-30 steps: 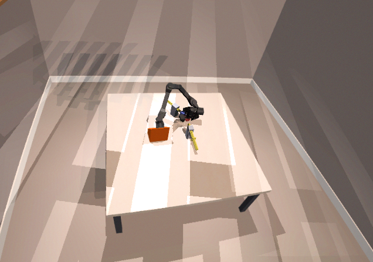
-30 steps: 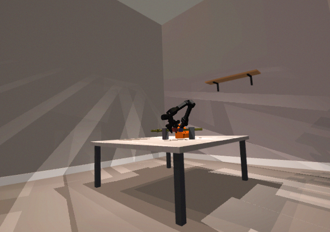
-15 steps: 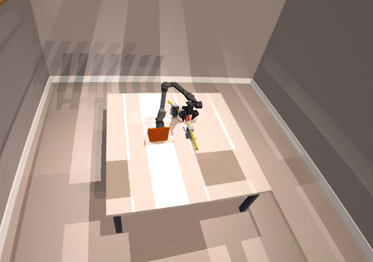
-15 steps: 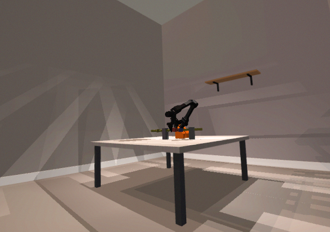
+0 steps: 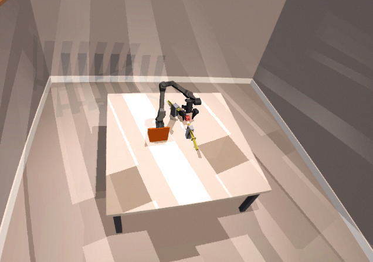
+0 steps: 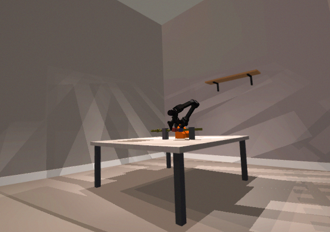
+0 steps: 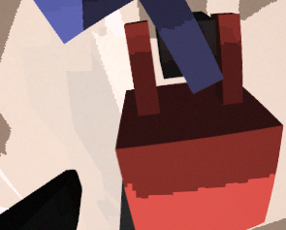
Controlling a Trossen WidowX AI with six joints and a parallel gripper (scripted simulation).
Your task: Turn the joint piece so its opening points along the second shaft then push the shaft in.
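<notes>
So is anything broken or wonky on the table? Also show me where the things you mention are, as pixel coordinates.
Nothing looks broken or spilled. The red joint piece (image 5: 187,118) (image 7: 203,159) and yellow shafts (image 5: 195,142) (image 6: 196,129) do meet at an angle, but that bend belongs to the setup. The open gripper (image 5: 189,114) isn't holding anything.
</notes>
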